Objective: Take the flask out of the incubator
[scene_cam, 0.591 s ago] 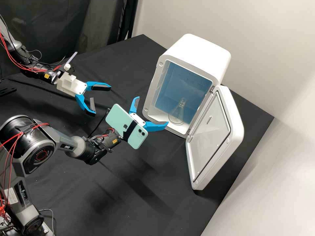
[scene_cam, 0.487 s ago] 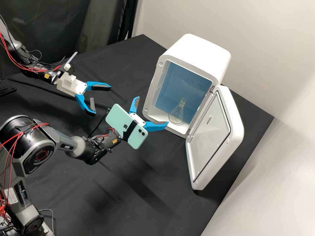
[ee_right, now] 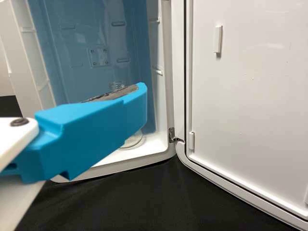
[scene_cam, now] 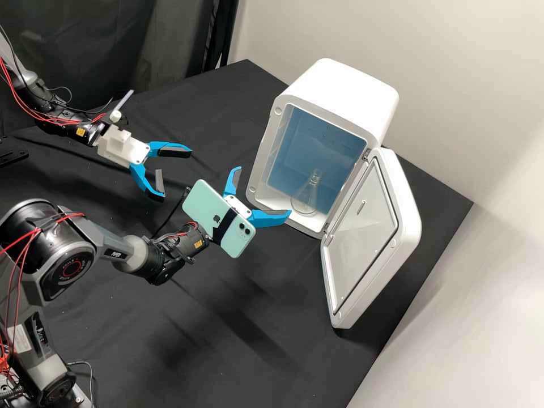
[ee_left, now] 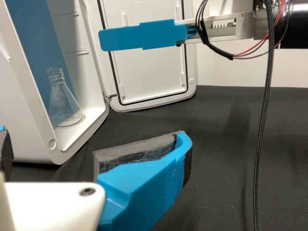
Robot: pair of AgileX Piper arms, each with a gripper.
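A clear glass flask [scene_cam: 306, 195] stands upright on the floor of the white incubator [scene_cam: 340, 90], whose inside is blue. Its door [scene_cam: 368, 238] hangs wide open to the right. My right gripper [scene_cam: 258, 196] hovers open just in front of the opening, short of the flask, with a mint-green phone [scene_cam: 218, 218] strapped to its wrist. My left gripper [scene_cam: 166, 167] hangs open and empty farther back to the left, above the bench. The left wrist view shows the flask [ee_left: 61, 98] inside and a finger [ee_left: 142, 37] of the right gripper. In the right wrist view my own finger [ee_right: 91, 130] partly covers the flask [ee_right: 118, 86].
The black bench [scene_cam: 226, 328] ends close behind and to the right of the incubator, by a white wall. Red wires and cables run along the left arm [scene_cam: 51, 116]. Open bench lies in front of the door.
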